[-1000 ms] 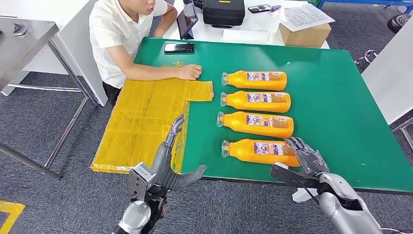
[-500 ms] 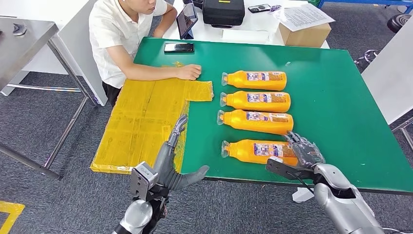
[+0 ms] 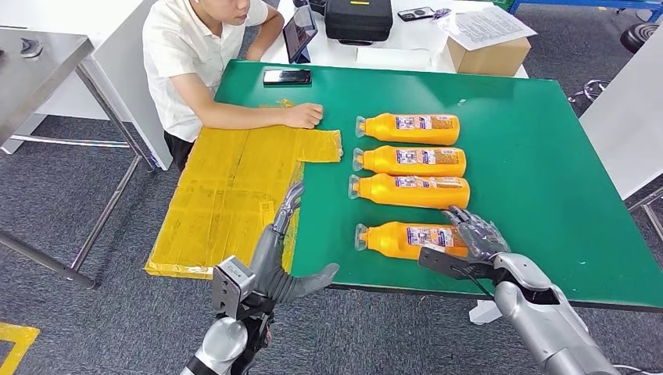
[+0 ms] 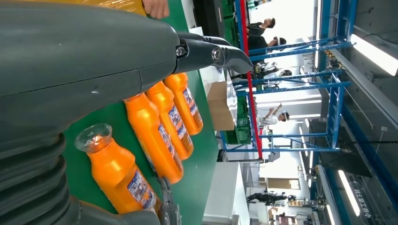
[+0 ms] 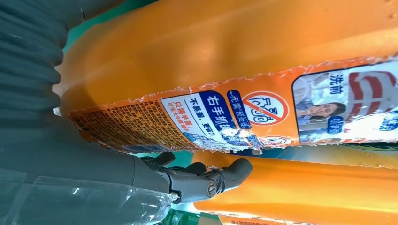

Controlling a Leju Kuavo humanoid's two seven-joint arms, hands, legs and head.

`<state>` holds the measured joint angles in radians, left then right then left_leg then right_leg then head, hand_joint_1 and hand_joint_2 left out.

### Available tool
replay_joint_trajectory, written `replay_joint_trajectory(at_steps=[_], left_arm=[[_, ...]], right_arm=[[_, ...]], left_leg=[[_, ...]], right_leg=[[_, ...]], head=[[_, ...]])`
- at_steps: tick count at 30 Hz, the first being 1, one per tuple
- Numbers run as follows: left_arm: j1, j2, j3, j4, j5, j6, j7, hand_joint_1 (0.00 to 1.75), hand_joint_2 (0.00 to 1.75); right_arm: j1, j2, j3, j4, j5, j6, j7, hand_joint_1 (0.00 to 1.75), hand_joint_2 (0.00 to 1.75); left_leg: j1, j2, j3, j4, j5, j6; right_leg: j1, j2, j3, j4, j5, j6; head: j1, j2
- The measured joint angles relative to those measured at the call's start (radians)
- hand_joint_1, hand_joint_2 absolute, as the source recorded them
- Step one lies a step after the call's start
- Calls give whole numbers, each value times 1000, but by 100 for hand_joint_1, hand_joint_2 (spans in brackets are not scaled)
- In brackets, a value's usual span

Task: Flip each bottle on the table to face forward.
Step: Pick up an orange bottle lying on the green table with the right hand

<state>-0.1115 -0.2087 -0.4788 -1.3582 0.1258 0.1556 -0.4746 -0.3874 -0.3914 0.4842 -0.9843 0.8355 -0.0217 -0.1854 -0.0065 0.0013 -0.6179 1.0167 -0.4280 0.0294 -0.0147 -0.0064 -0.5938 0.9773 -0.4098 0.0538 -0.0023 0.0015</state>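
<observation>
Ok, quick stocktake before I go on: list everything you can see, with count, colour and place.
bottles: four, orange, lying in a row on the green table, caps toward the person.
yellow sheet: one, over the table's left part.
phone: one, black, far left table edge.
tablet: one, dark, on the white table behind.
case: one, black, same table.
cardboard box: one, brown, beyond the far edge.
person: one, white shirt, seated at far left.
left hand: fingers spread, by the yellow sheet.
right hand: on the nearest bottle's base end.

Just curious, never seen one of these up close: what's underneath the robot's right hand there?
The base end of the nearest orange bottle lies under the right hand. The fingers cover that end, so the bottle's bottom and any grip there are hidden.
</observation>
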Motion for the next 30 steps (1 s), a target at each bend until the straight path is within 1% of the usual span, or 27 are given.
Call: replay_joint_trajectory(at_steps=[1,2,4,5,7,10,11,13,14,15,23,30], left_arm=[[0,0,0,1,0,0,0,0,175],[0,0,0,1,0,0,0,0,175],[-1,0,0,2,1,0,0,0,175],[-1,0,0,2,1,0,0,0,175],[-3,0,0,3,1,0,-1,0,175],[-5,0,0,3,1,0,-1,0,175],[-6,0,0,4,1,0,-2,0,175],[-8,0,-1,4,1,0,-3,0,175],[-8,0,-1,5,2,0,-3,0,175],[-9,0,-1,6,2,0,-4,0,175],[-15,0,-3,19,4,-4,-8,0,175],[-19,0,-4,28,4,-6,-11,0,175]], right_arm=[[-2,0,2,3,-1,1,0,21,175],[-3,0,3,5,-4,3,-1,31,175],[-5,-1,5,9,-13,9,-3,34,175],[-5,-1,6,10,-19,12,-4,43,175],[-5,-2,9,13,-28,13,-5,51,175],[-4,-2,12,16,-43,14,-11,114,175],[-4,-2,13,16,-49,14,-13,140,175],[-3,-2,14,18,-59,16,-16,163,175],[-3,-2,14,19,-62,17,-17,172,175],[-3,-2,14,20,-66,18,-18,175,175],[1,-16,14,20,-116,51,-40,175,175],[4,-21,14,20,-131,56,-45,175,175]], left_leg=[[0,0,0,0,0,0],[0,0,0,0,0,0],[0,0,1,0,0,0],[0,0,1,0,0,0],[0,0,2,0,0,0],[0,0,3,0,0,0],[0,0,3,0,0,0],[0,0,4,0,0,0],[0,0,4,0,0,0],[0,0,4,0,0,0],[0,0,4,0,0,0],[0,0,6,0,0,0]], right_leg=[[0,0,0,0,0,0],[0,0,0,0,0,0],[0,0,1,0,0,0],[0,0,1,0,0,0],[0,0,1,0,0,0],[0,0,2,0,0,0],[0,0,2,0,0,0],[0,0,3,0,0,0],[0,0,3,0,0,0],[0,0,3,0,0,0],[0,0,3,0,0,0],[0,0,5,0,0,0]], head=[[0,0],[0,0],[0,0],[0,0],[0,0],[0,0],[0,0],[0,0],[0,0],[0,0],[0,0],[0,0]])
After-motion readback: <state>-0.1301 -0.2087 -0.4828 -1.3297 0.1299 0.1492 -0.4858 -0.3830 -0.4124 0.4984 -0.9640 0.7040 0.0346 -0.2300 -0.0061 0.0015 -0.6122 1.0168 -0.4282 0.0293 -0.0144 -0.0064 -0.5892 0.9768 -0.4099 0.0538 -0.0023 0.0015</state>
